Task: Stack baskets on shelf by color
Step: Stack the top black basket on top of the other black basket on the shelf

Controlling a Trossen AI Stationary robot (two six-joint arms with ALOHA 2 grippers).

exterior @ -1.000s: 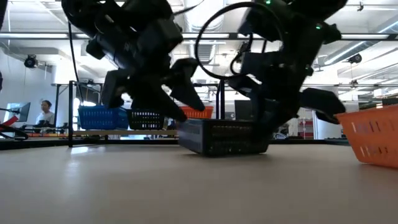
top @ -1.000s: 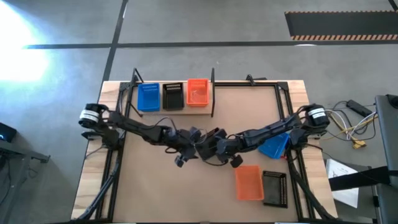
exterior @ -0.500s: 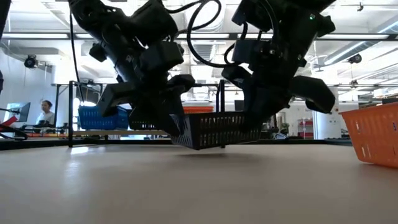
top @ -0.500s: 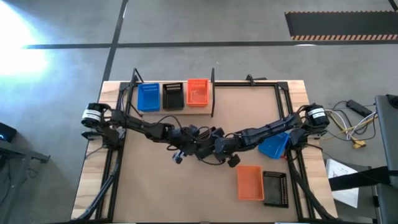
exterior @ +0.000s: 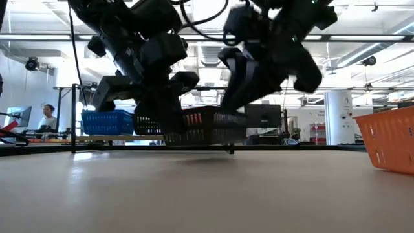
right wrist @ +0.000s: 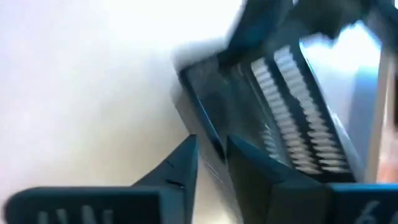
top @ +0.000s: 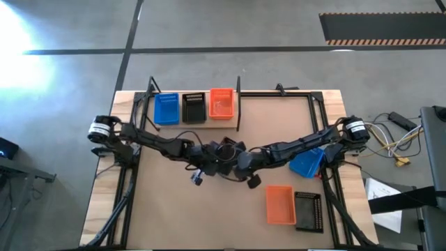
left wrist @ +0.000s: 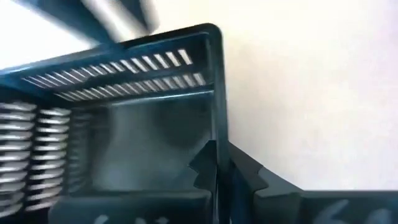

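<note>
A black perforated basket (top: pixel 224 149) hangs over the table's middle between my two grippers; in the low view this basket (exterior: pixel 202 127) is clear of the tabletop. My left gripper (top: pixel 209 160) is shut on its left end and my right gripper (top: pixel 239 162) is opening at the adjoining wall. The shelf (top: pixel 195 124) stands at the far left and carries a blue basket (top: pixel 166 109), a black basket (top: pixel 194 107) and an orange basket (top: pixel 221 103), side by side on their bottoms. My left gripper holds the black basket by an end wall's rim (left wrist: pixel 217 118), one finger (left wrist: pixel 204 163) inside the basket and the other (left wrist: pixel 252 177) outside. The basket is lifted clear of the table. My right gripper has the adjoining wall (right wrist: pixel 208 134) between its opening fingers (right wrist: pixel 180 163), slanting down from the table's right. The basket hangs about level between the two grippers.
At the right side a blue basket (top: pixel 306 163) lies tilted by the right arm. An orange basket (top: pixel 280 204) and a black basket (top: pixel 308 211) sit near the near-right corner. The shelf's black uprights (top: pixel 238 104) stand at its ends. A person (exterior: pixel 46 118) sits far behind.
The black basket stood on the table a second ago. My right gripper has raised it clear and carried it a little toward the far-left, toward the shelf. It tipped midway and now hangs about level.
</note>
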